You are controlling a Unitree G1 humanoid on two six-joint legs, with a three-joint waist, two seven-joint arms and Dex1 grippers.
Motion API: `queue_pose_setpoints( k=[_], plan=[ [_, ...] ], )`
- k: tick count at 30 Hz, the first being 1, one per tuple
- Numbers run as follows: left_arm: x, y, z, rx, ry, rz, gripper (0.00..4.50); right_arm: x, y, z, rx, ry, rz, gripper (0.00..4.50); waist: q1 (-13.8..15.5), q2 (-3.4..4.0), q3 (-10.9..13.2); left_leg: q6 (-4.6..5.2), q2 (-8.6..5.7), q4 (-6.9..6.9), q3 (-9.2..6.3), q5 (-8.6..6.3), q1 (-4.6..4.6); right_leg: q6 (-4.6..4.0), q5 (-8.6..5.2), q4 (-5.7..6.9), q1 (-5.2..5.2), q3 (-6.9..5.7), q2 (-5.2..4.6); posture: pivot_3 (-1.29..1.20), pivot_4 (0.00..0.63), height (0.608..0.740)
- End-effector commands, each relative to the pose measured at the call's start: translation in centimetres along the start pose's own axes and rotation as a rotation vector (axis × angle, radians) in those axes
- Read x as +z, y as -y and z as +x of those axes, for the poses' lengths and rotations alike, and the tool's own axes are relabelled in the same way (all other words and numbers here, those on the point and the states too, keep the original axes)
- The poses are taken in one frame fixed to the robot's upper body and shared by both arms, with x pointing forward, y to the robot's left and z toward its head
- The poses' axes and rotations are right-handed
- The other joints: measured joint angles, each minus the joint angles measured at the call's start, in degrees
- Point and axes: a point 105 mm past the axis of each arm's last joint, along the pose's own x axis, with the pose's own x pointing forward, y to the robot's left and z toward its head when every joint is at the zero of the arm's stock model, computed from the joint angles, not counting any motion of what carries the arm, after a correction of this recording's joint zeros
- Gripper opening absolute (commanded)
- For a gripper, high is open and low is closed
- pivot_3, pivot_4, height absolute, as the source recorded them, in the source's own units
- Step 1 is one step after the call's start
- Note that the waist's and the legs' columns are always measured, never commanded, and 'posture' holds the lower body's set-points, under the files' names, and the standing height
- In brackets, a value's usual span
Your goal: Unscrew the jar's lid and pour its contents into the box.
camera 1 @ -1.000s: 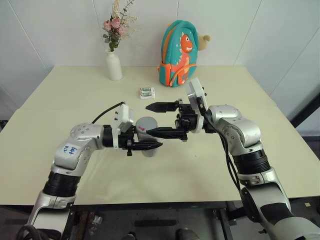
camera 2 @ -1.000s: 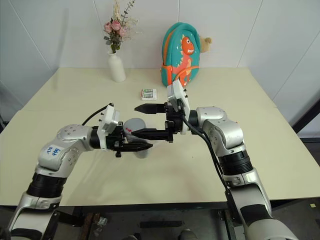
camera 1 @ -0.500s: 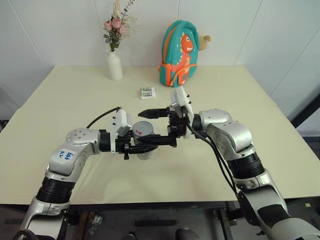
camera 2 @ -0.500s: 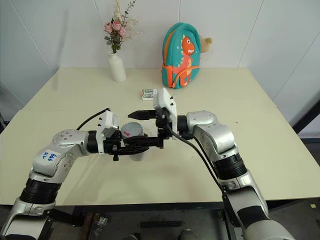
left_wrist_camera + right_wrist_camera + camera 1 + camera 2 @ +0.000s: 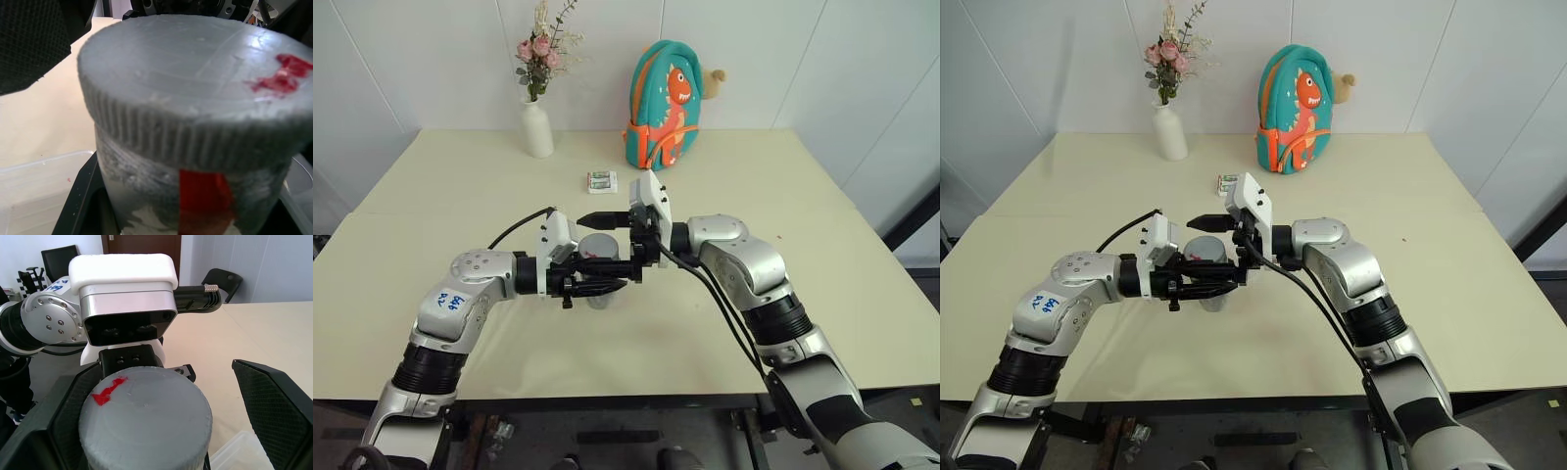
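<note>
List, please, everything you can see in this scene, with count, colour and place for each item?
jar: one, clear greyish with a red tape strip, held above the table's middle
lid: one, grey with a red mark, still on the jar
box: one, clear plastic, on the table under the jar
table: one, cream
vase: one, white, with pink flowers, far left of the table
backpack: one, teal and orange with a dinosaur, far middle
packet: one, white with green marks, in front of the backpack
left claw: black, shut on the jar
right claw: black, open, its fingers either side of the lid
</note>
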Motion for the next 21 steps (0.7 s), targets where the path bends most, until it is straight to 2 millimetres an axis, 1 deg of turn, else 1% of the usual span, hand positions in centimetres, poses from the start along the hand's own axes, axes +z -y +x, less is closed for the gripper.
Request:
queue_pose_setpoints(
  k=[1,2,5,8,10,12,14,17,19,21],
  plan=[
    [1.0,0.8,0.3,-0.047,0.026,0.052,2.01,0.9,2.3,-3.0,-0.121,0.002,-0.051,4.46,0.03,0.0,0.0,0.0,0.0,0.0,0.0,0.0,-0.01,0.0,0.0,0.0,0.0,0.0,0.0,0.0,0.15,0.74],
    [1.0,0.8,0.3,-0.045,0.027,0.052,2.01,0.8,2.3,-3.3,-0.123,-0.001,-0.053,4.46,0.03,0.0,0.0,0.0,0.0,0.0,0.0,0.0,-0.01,0.0,0.0,0.0,0.0,0.0,0.0,0.0,0.15,0.74],
    [0.9,0.8,0.1,-0.038,0.027,0.053,2.01,0.7,2.6,-5.8,-0.126,0.004,-0.023,4.46,0.07,0.0,0.0,0.0,0.0,0.01,0.0,0.0,0.0,0.0,0.0,0.0,0.0,0.0,0.0,0.0,0.15,0.74],
    [0.8,0.8,0.0,-0.034,0.026,0.054,2.01,0.5,2.5,-7.3,-0.123,-0.001,-0.008,4.46,0.15,0.0,0.0,0.0,0.0,0.01,0.0,0.0,-0.01,0.0,0.0,-0.02,0.02,0.0,0.0,0.0,0.15,0.74],
    [0.8,0.8,-0.1,-0.029,0.028,0.055,2.01,0.0,2.4,-8.5,-0.121,-0.026,0.006,4.46,0.22,0.0,0.0,0.0,-0.01,0.02,0.01,0.0,-0.01,0.0,0.0,-0.03,0.02,0.0,-0.01,0.0,0.15,0.74],
    [0.7,0.8,-0.3,-0.025,0.028,0.055,2.01,-0.2,2.2,-9.1,-0.112,-0.041,0.013,4.46,0.07,0.0,0.0,0.0,-0.01,0.02,0.0,0.0,0.0,0.0,0.0,-0.04,0.02,0.0,-0.01,0.0,0.15,0.74],
    [0.6,0.8,-0.4,-0.017,0.027,0.053,2.01,0.2,1.7,-9.2,-0.08,-0.032,0.019,4.46,-0.36,0.01,0.01,0.0,0.01,0.01,0.01,0.0,0.01,-0.01,0.0,-0.02,0.01,0.02,0.02,0.0,0.15,0.74],
    [0.5,0.8,-0.6,-0.013,0.024,0.051,2.01,1.0,1.0,-8.7,-0.031,-0.003,0.034,4.46,-0.86,0.03,0.02,0.01,0.02,0.01,0.0,0.01,0.05,-0.01,-0.01,0.07,0.01,0.03,0.04,0.0,0.15,0.74],
    [0.5,0.7,-0.6,-0.012,0.024,0.051,2.01,1.5,0.4,-8.2,0.004,0.014,0.043,4.46,-1.05,0.03,0.02,0.01,0.02,0.04,0.0,0.01,0.05,-0.01,-0.01,0.08,0.03,0.04,0.04,0.0,0.15,0.74],
    [0.4,0.8,-0.6,-0.011,0.023,0.051,2.01,2.1,-0.2,-7.1,0.034,0.041,0.03,4.46,-1.21,0.03,0.02,0.01,0.02,0.07,0.0,0.01,0.05,0.0,0.0,0.09,0.04,0.04,0.03,0.0,0.15,0.74]
  ],
)
